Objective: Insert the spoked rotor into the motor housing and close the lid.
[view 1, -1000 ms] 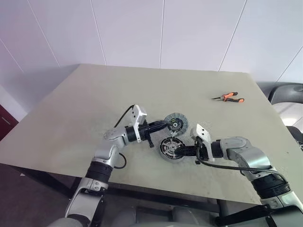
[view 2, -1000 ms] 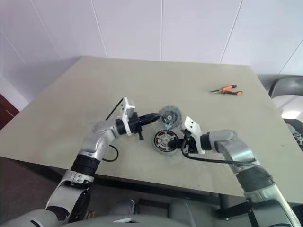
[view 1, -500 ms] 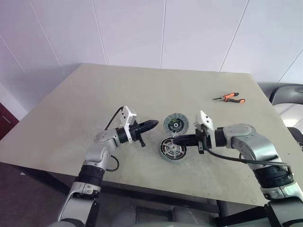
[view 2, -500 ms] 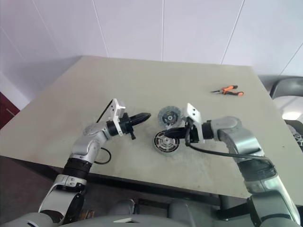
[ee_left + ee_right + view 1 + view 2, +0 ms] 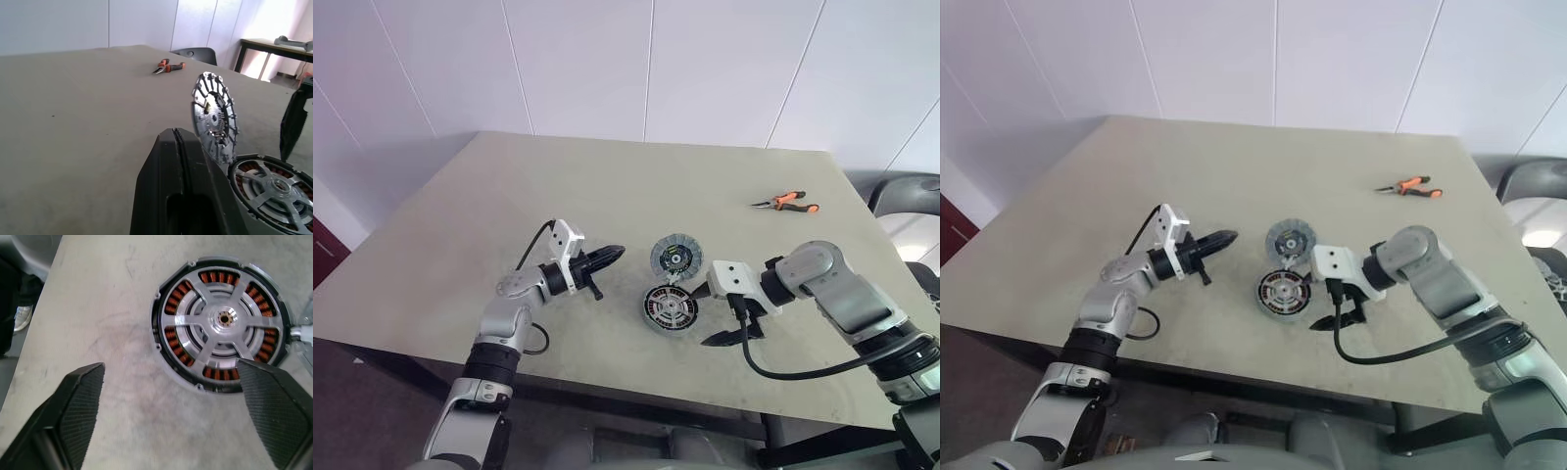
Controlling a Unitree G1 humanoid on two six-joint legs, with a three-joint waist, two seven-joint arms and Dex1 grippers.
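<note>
— White panelled walls stand behind us, and below them we have the wide grey-green table (image 5: 509, 206) filling most of what we look down on. What do we have on it?

— Our two arms come first. Our left gripper (image 5: 607, 257) reaches level across the table from the left, its black fingers (image 5: 178, 161) pressed together with nothing between them. Our right gripper (image 5: 710, 315) hangs from the right side, angled down toward the tabletop, with its fingers (image 5: 80, 396) spread wide apart and gripping nothing.

— And the motor parts?

— We see the motor housing (image 5: 670, 309) lying flat near the front middle of the table, between our two grippers. From our right wrist we look straight down on it: orange copper windings ring a silver spoked centre. One of our right fingers overlaps its rim in that view, though we cannot tell whether it touches.

— Where is the lid?

— The lid stands tilted on its edge just behind the housing, its lower rim at the housing's far edge. It sits just beyond our left fingertips and is apart from them.

— Anything smaller?

— We spot orange-handled pliers (image 5: 786, 203) lying far off toward the back right of the table, well apart from everything else.
</note>
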